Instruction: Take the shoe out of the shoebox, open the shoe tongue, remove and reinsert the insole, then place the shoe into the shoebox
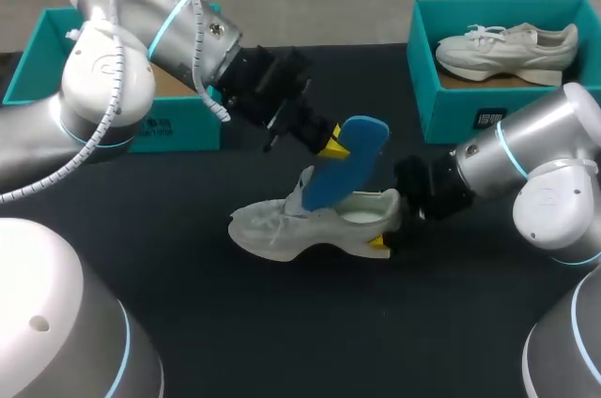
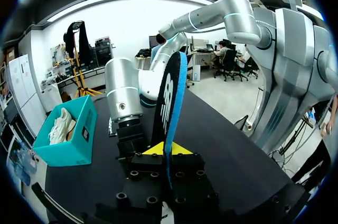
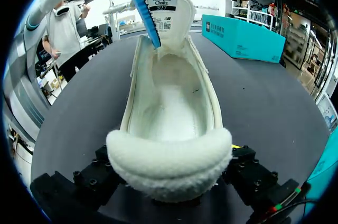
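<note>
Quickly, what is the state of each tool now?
Left tool: closed on the blue insole.
Right tool: closed on the white shoe, at its heel.

Black counter (image 1: pixel 282 332), matte. White shoe (image 1: pixel 282 229) sits sole-down near its middle, toe toward my left. Left shoebox (image 1: pixel 188 140), teal, at the far left edge; right shoebox (image 1: pixel 451 112), teal, at the far right, well apart from the shoe. Both open-topped.
</note>
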`<state>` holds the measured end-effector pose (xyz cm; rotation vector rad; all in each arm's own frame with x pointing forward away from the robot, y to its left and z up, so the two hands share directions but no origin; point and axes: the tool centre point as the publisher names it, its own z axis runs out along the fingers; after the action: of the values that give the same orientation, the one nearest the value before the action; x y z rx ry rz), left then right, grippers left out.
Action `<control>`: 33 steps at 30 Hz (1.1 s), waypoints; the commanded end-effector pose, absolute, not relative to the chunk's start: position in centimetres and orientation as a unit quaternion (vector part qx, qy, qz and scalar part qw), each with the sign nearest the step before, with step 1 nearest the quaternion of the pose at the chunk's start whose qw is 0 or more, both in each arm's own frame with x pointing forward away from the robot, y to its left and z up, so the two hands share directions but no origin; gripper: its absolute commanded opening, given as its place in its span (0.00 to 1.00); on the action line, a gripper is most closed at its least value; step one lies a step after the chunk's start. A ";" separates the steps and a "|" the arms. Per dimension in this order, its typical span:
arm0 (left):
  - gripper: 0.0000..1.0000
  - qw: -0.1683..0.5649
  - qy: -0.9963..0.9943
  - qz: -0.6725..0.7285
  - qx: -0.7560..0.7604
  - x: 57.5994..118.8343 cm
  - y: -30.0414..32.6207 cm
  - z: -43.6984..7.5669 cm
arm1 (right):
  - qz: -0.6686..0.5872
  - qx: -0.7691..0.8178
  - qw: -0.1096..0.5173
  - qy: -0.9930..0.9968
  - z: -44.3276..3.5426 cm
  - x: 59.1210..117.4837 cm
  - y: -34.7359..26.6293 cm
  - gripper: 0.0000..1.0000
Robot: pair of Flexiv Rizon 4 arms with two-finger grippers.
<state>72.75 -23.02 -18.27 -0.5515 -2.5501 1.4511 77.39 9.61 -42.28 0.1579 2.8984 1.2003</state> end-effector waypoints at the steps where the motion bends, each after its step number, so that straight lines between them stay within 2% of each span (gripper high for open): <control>1: 0.00 0.078 -0.851 0.485 -0.185 72.7 -23.1 -18.3 | 0.381 0.051 0.001 0.923 -42.7 77.3 9.7 0.00; 18: 0.00 0.105 -0.787 0.597 -0.119 69.3 -23.4 -8.9 | 0.381 0.051 0.001 0.923 -42.7 77.3 9.7 0.00; 33: 0.00 0.220 -0.709 0.670 -0.026 67.5 -24.0 -2.6 | 0.381 0.051 0.001 0.923 -42.7 77.3 9.7 0.00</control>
<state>67.88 -23.77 -2.99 -0.0866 -1.9786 1.8438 77.39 9.61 -42.28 0.1579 2.8985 1.2002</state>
